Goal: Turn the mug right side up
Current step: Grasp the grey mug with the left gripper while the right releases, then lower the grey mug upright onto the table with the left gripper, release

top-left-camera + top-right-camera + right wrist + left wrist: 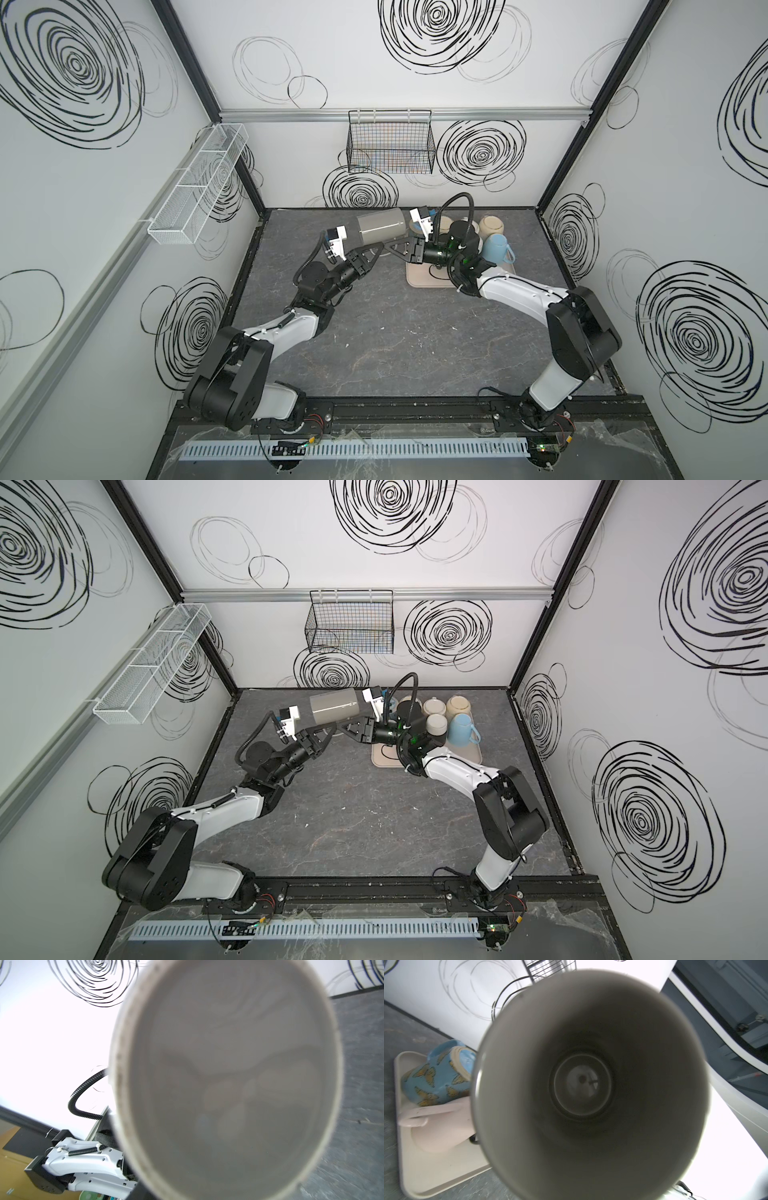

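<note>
The left gripper (376,249), pinched shut on the grey mug (381,226), needs a firm hold before rolling its mouth upward. Both arms reach from the table's (374,340) front edge, tips meeting at the handle of the mug, which hangs sideways in the air near the back edge's middle. Right gripper's (395,248) gap: cannot tell.

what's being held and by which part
The grey mug, sideways in the air: the left end effector is shut on it by the handle. Whether the right end effector grips too cannot be told.
</note>
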`<action>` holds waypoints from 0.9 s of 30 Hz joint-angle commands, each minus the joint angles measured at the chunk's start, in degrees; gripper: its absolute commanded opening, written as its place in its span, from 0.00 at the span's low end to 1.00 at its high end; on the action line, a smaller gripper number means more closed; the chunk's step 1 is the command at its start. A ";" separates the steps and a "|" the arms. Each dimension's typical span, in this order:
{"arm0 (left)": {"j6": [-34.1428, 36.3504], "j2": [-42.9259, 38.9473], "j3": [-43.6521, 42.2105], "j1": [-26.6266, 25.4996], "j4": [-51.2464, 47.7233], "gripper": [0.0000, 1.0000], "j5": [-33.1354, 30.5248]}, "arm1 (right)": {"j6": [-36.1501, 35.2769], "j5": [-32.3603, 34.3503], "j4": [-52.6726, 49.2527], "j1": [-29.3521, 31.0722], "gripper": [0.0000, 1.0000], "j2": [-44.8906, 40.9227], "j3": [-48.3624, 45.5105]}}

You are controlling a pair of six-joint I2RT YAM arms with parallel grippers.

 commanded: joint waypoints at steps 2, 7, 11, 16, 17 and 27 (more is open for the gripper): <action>8.95 -3.54 3.83 2.05 -9.87 0.00 -2.83 | -6.41 5.42 -10.64 -3.09 0.50 -3.88 1.78; 19.33 -0.74 10.33 4.44 -28.58 0.00 -6.16 | -9.08 13.87 -16.74 -5.49 0.52 -8.77 -2.49; 29.72 3.99 19.40 5.22 -44.23 0.00 -12.19 | -10.92 18.56 -22.87 -7.36 0.52 -11.09 -4.02; 41.00 12.59 32.43 5.49 -61.16 0.00 -19.81 | -13.21 21.40 -29.61 -9.08 0.52 -12.59 -4.07; 42.58 14.16 34.51 5.41 -63.01 0.00 -21.76 | -14.15 22.66 -31.69 -9.22 0.53 -12.79 -3.66; 50.10 30.92 53.91 5.09 -72.57 0.00 -32.08 | -16.54 24.73 -37.77 -11.71 0.54 -12.25 -2.76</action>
